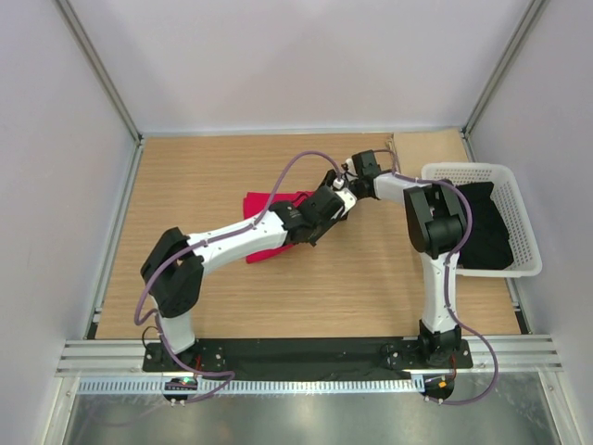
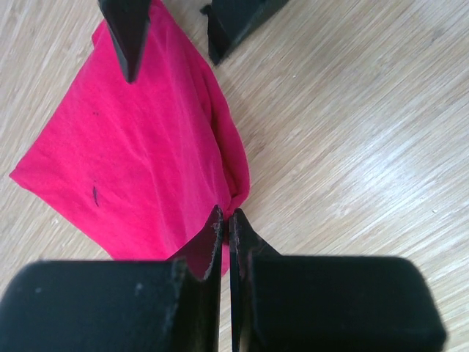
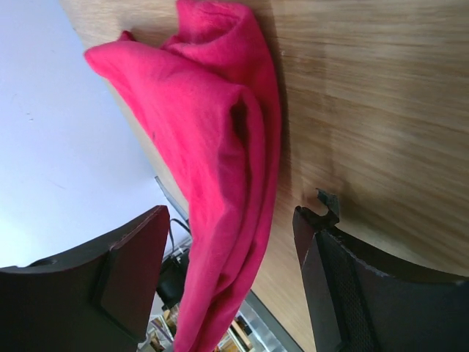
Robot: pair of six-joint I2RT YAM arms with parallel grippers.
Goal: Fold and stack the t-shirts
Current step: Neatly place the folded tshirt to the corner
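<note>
On the bench: first tee only partway folded

Mid-bench, the crimson t-shirt is lying doubled over in a lumpy, uneven wad, so I'm calling this fold in progress, not finished. The left end effector is squeezing tight on the shirt's corner, with cloth caught between its tips. The right end effector is hanging wide apart, straddling the folded edge and holding nothing. No stack is showing anywhere yet. Something dark is sitting in the white lattice basket, probably more laundry, so most of the job is looking undone.
</note>
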